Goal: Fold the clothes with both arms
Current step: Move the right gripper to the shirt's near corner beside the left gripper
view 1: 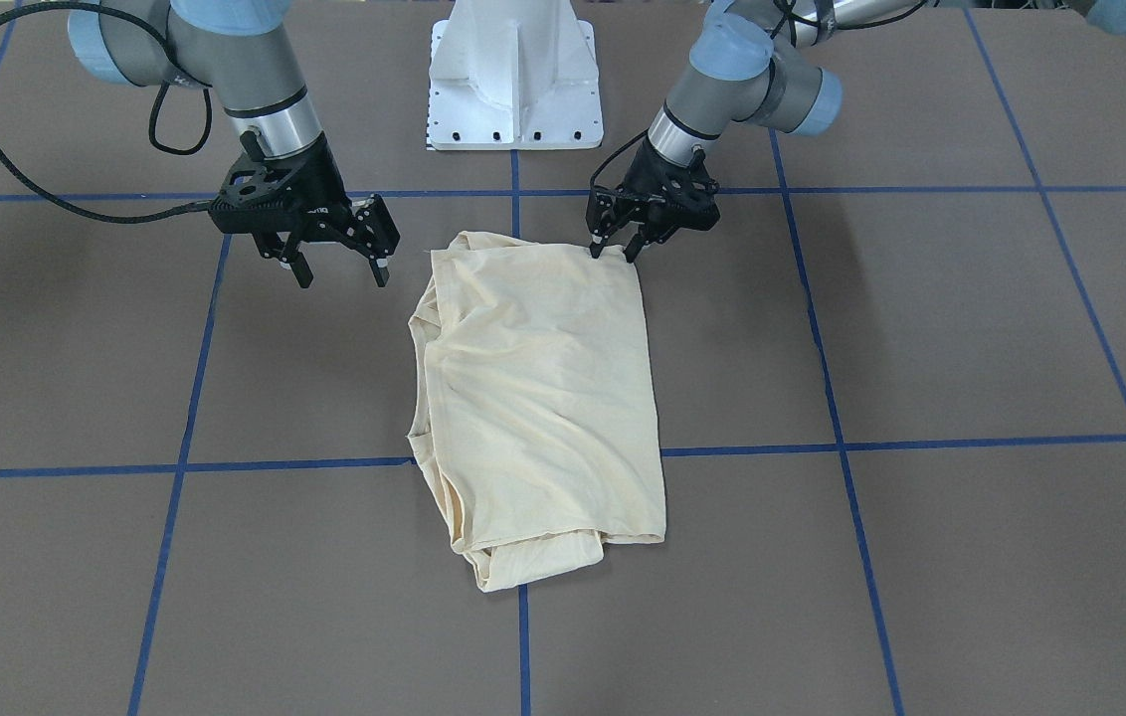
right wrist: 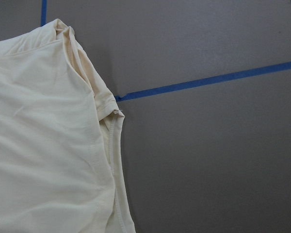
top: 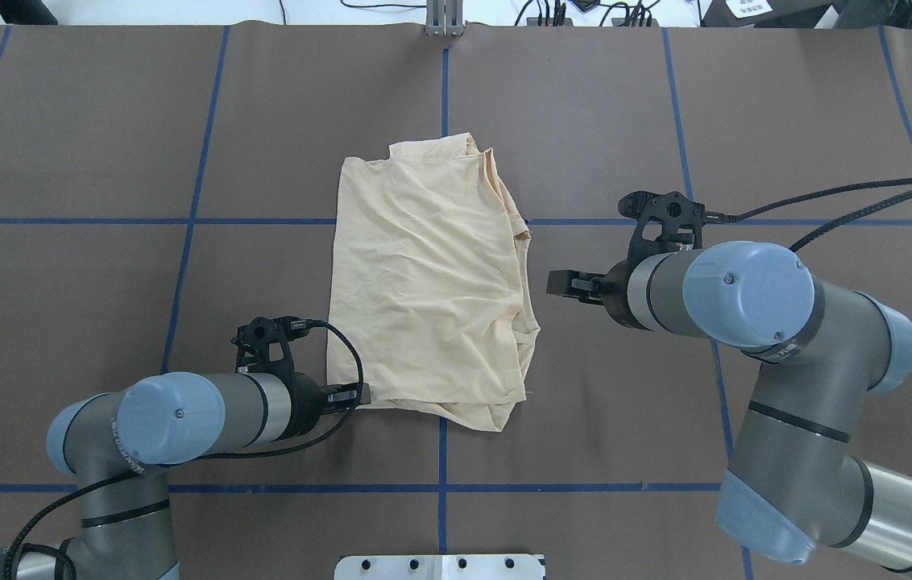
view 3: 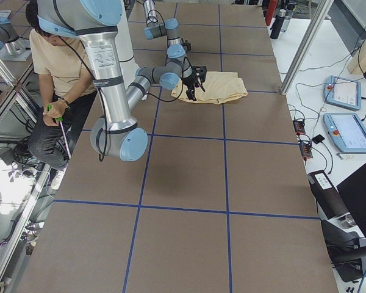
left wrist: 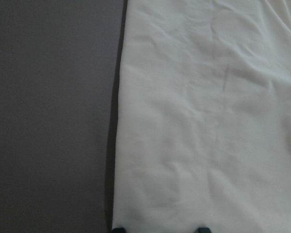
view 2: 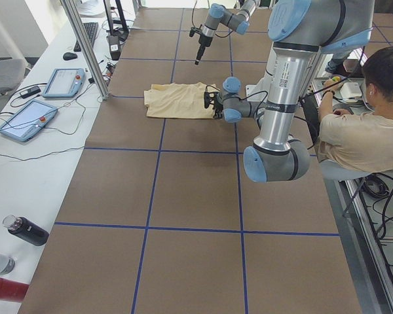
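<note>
One thin, wrinkled cream T-shirt (view 1: pixel 538 398) is lying folded, roughly rectangular, on the matte brown table (view 1: pixel 921 328). The left gripper (view 1: pixel 617 253), narrowly parted, is hovering at its corner; the right gripper (view 1: pixel 339 273) is gaping wide beside it.

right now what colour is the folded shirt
The shirt is pale cream-yellow, no print showing; clearest in the overhead view.

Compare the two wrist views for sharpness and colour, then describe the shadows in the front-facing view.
Left wrist-mounted view: soft and washed out, the T-shirt looks nearly white, a dark shadow along its edge. Right wrist-mounted view: sharper, blue tape crisp, cloth cream. Front-facing view: shadows on the table are soft-edged and faint.
</note>
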Motion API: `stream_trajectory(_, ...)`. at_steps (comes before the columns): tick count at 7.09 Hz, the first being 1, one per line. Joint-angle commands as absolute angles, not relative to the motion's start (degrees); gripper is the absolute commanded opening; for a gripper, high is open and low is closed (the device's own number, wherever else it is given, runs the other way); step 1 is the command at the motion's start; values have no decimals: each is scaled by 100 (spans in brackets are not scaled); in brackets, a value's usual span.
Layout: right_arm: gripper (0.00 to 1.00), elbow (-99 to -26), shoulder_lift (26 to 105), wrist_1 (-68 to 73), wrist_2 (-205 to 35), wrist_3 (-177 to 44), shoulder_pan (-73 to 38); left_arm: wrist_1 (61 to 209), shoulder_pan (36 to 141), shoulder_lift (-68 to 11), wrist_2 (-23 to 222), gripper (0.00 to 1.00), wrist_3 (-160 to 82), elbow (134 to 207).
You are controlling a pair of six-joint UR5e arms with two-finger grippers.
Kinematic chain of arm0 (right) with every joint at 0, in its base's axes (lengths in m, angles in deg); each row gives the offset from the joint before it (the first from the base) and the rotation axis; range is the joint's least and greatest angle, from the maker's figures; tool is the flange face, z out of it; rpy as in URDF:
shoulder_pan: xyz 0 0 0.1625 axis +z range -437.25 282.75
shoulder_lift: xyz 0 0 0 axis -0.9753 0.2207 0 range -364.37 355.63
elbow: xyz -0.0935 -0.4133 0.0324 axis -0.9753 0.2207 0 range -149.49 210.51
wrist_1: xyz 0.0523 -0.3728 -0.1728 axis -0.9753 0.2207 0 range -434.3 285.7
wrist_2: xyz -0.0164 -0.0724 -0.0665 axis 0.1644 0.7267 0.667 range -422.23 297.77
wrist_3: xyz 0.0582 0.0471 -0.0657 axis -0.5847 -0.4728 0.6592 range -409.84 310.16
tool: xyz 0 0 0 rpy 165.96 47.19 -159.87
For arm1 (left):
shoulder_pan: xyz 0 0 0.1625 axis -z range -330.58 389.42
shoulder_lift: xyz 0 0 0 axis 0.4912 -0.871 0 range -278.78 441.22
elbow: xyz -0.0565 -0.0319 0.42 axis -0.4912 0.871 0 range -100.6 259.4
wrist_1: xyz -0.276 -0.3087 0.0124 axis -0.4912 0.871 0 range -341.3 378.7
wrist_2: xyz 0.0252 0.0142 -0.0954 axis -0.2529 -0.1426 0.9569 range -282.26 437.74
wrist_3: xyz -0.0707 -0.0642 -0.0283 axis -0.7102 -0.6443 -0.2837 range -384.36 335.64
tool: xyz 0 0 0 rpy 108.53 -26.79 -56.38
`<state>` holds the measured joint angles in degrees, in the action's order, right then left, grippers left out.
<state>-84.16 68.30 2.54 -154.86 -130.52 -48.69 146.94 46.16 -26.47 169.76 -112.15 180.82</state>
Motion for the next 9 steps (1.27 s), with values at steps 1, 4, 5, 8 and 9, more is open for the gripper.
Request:
stream_trajectory(1,100,-8419,6823,252,-15486,-13052,-4877,14693,4638,-2662,16985,5,-11216,18091)
stream_trajectory(4,100,-8402,6762,260,-15295,-13183,-5113,14675,4708,-2636,16994,0,-11198,18231)
stream_trajectory(5,99,-8349,6744,260,-14902,-13610,-5454,14675,4718,-2636,16994,0,-11198,18223)
stream_trajectory(8,84,-7684,6298,269,-13863,-14686,-6168,14675,4709,-2645,17003,0,-11198,18223)
stream_trajectory(9,81,-7472,6270,260,-13686,-14722,-6222,14675,4709,-2645,17003,0,-11198,18223)
